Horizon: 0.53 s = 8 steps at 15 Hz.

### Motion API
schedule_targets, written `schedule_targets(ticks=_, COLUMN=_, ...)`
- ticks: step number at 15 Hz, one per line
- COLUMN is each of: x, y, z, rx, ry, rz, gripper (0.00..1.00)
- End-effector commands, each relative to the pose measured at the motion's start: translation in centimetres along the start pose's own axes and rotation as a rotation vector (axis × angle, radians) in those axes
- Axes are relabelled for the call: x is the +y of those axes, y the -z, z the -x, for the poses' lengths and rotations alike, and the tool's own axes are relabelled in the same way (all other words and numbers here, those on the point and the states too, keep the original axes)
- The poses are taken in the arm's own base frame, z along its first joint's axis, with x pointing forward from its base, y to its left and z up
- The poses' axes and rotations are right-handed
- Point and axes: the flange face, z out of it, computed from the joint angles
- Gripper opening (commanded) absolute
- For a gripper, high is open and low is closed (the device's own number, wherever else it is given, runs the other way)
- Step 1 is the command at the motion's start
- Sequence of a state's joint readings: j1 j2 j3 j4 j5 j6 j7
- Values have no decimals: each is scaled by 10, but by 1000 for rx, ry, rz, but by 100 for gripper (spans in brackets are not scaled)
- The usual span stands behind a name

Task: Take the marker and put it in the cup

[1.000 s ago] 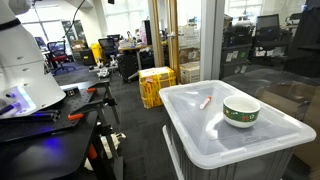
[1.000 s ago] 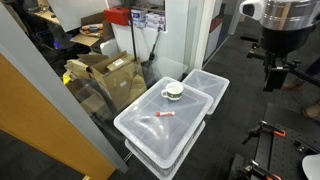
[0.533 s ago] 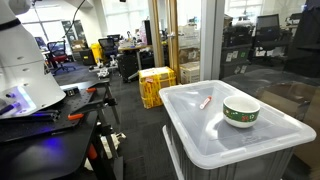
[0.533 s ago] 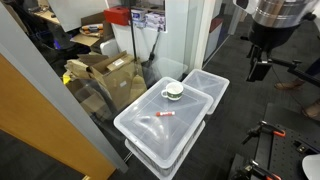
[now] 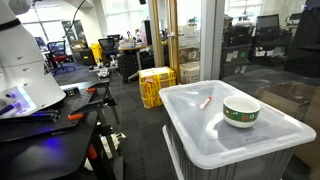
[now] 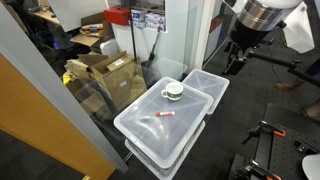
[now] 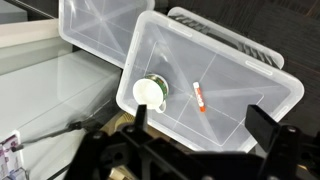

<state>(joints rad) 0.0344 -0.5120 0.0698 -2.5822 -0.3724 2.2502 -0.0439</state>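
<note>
My gripper (image 7: 198,118) hangs high over the lid (image 7: 240,70), jaws spread wide and empty, well apart from everything below. I judge this to be the approach: nothing is grasped yet. Next I must descend over the marker (image 7: 198,97) and square the jaws across its length. It is a thin red-orange stick with a paler end. It lies flat on the lid, near the cup (image 7: 150,92) but not touching it.

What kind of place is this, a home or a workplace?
Most likely an office or lab workspace: a glass partition wall, office chairs in the background, and cardboard boxes near clear plastic storage bins.
</note>
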Motion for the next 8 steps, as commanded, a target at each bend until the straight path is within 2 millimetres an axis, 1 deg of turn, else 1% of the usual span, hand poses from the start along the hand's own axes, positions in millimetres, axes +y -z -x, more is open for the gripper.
schedule_targets(ticks=1, x=16, y=-22, z=-9, rx=82, ry=50, rz=-28, gripper=100)
schedule_targets(ticks=5, x=33, y=-55, z=-16, rx=128, ry=104, rz=-72, gripper=100)
schedule_targets(ticks=8, x=39, y=-82, z=-21, rx=147, ry=144, rz=-112, gripper=100)
